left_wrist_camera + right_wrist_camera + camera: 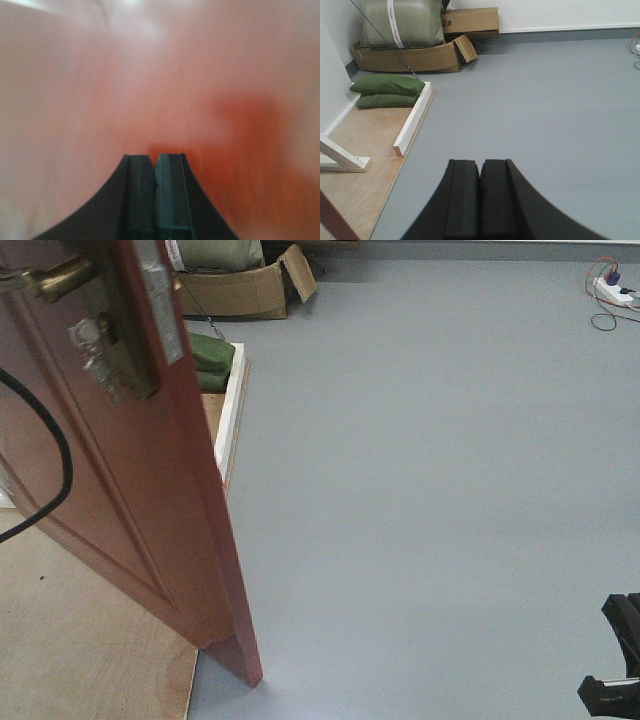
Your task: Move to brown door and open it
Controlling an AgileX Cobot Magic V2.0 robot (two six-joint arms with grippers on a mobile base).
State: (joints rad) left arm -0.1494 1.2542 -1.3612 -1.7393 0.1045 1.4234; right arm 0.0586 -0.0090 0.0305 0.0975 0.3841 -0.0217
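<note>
Test lab: freestanding brown door (pixel 130 490), cardboard boxes (pixel 415 57)

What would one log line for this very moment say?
door: ajar, edge showing | left gripper: shut, empty, facing blurred reddish surface | right gripper: shut, empty, over floor

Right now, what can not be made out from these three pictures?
1. Front view: the brown door is cut by the top and left edges; its hinges and the end of the lever handle are out of frame.
2. Left wrist view: only a blurred reddish surface shows beyond the shut left gripper; contact cannot be told.
3. Front view: the power strip is too small for detail.
</note>
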